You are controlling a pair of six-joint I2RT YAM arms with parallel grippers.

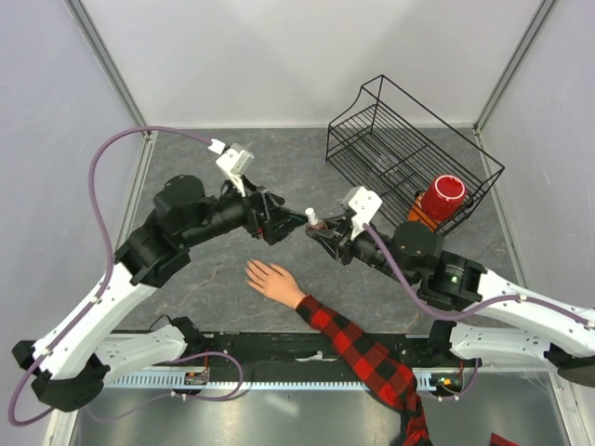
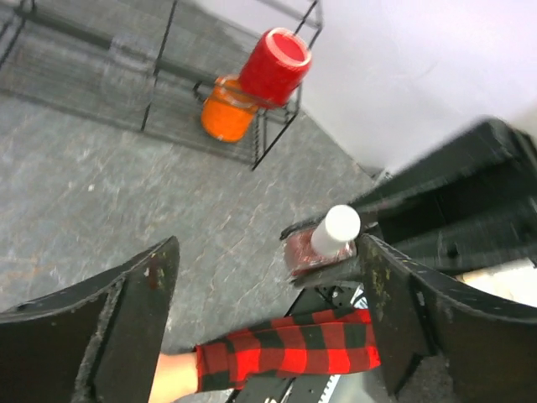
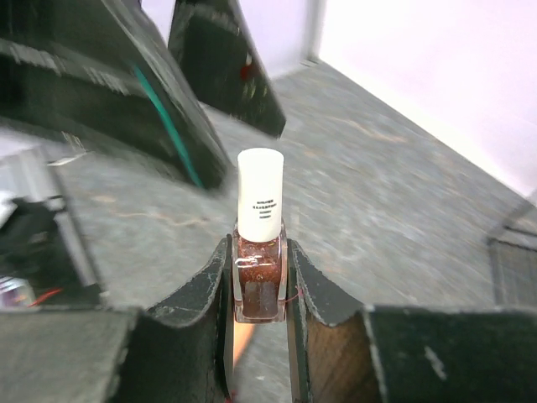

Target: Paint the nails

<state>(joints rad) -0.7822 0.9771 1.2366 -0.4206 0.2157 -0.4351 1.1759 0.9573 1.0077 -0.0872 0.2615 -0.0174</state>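
The pale hand is laid flat on the grey counter, towards its near side, with its fingers spread. It is stretched from a red-and-black plaid sleeve up and to the left, so the nails are found at the left end. They are too tiny for any paint to be made out.

Just past the hand, a little dark red bottle is clamped in the right end effector, with its white cap on. The left end effector is spread wide apart. The cap is seen between its fingers, and nothing is gripped. The nails lie below and nearer than both, a bit closer to the left end effector.

Far back, a wire basket is seen, with a red cup at its near corner.
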